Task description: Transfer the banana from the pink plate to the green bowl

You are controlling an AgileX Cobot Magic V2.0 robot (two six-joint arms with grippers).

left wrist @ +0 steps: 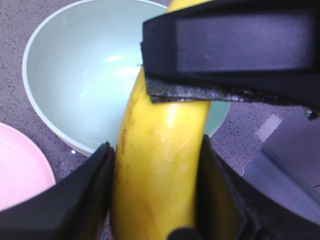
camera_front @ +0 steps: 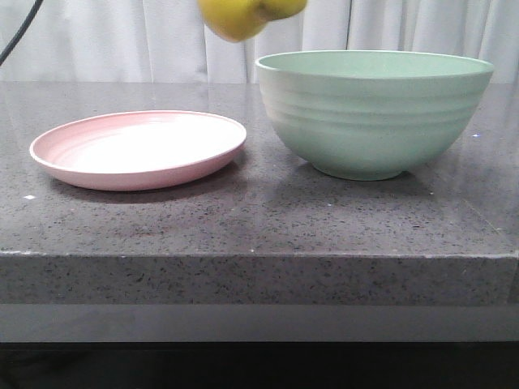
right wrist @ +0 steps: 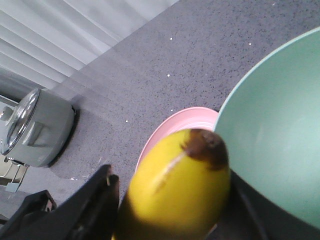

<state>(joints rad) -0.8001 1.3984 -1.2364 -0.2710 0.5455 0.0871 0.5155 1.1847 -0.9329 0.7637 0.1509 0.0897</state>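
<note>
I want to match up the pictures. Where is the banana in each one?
Front view: the banana is at the top edge, partly cut off, above the gap between plate and bowl.
Left wrist view: it fills the middle, between the left gripper fingers.
Right wrist view: its dark tip shows low in the middle.
Shared landmark: the green bowl.

bananas: one, the banana (left wrist: 160, 165), though the front view cuts off all but its lower part.
plates: one, the pink plate (camera_front: 138, 150).
bowls: one, the green bowl (camera_front: 375, 113).
end effectors: two, the left end effector (left wrist: 155, 185) and the right end effector (right wrist: 170, 205), each closed on that same banana.
surfaces: one, the dark speckled surface (camera_front: 259, 219).
grey appliances: one (right wrist: 32, 130), possibly a cooker, seen only from the right wrist.
</note>
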